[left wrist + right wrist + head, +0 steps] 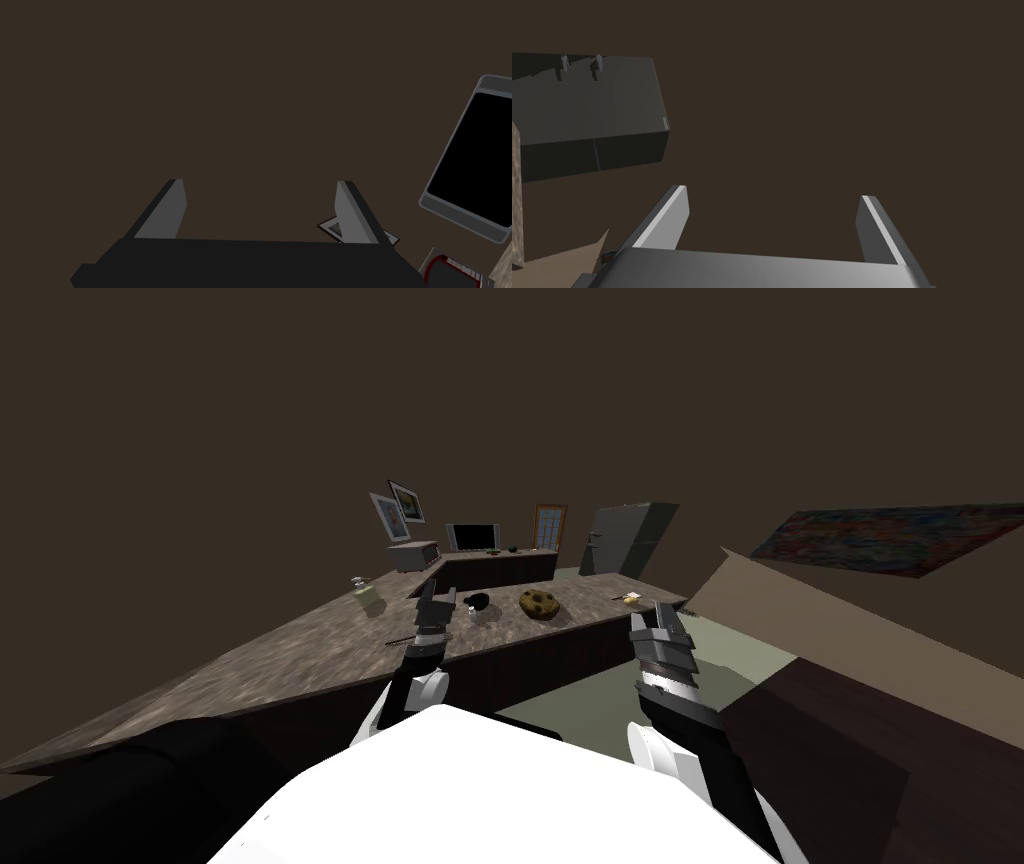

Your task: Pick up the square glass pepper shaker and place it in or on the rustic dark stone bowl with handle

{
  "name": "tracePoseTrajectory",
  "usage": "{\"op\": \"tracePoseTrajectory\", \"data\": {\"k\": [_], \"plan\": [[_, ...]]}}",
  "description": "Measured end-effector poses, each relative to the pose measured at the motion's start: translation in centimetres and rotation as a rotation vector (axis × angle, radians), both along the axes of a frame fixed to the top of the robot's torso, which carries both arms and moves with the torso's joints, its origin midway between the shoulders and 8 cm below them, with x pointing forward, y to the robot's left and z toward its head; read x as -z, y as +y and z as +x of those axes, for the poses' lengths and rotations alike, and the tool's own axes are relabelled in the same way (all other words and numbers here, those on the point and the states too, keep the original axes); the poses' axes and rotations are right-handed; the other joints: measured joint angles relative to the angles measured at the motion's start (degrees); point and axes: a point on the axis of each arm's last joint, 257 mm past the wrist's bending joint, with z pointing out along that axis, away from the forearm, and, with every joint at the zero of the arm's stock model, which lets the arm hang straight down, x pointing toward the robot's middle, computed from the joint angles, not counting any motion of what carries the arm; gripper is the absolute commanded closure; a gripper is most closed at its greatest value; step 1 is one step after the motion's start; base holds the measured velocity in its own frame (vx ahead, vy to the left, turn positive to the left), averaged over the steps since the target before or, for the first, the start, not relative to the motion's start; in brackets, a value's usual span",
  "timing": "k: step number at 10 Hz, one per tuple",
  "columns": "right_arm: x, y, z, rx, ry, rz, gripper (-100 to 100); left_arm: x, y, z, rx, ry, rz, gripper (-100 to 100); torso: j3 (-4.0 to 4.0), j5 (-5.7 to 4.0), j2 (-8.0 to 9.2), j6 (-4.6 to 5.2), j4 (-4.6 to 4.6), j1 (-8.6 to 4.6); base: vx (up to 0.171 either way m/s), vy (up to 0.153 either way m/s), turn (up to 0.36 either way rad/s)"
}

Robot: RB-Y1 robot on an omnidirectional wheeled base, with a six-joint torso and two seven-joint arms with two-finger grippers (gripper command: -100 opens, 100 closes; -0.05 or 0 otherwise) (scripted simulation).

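Shaker: I take the small pale glassy piece for it. It looks upright and stands on the counter, just in front of the bowl.
Bowl: dark, on the same counter.
Left gripper: fingers spread, empty, just left of the bowl. The shaker lies just to the right of it.
Right gripper: fingers spread, empty, well right of the bowl by the counter's edge.
Nearer arm: the left, I judge.
Views: the head view gives me shaker and bowl. The wrist views give me the finger gaps.

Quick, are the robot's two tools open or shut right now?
Left tool: open, holding nothing.
Right tool: open, holding nothing.
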Motion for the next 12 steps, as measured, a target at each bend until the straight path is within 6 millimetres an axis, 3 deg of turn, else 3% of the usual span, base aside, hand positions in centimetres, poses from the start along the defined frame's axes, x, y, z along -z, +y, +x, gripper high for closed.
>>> {"op": "tracePoseTrajectory", "data": {"k": [12], "plan": [[0.0,0.0,0.0,0.0,0.0,0.0,0,4.4,-0.2,6.9,0.266,0.046,-0.248,-100,0.11,0.06,0.18,0.0,0.04,0.28,-0.055,0.068,-0.074]]}}
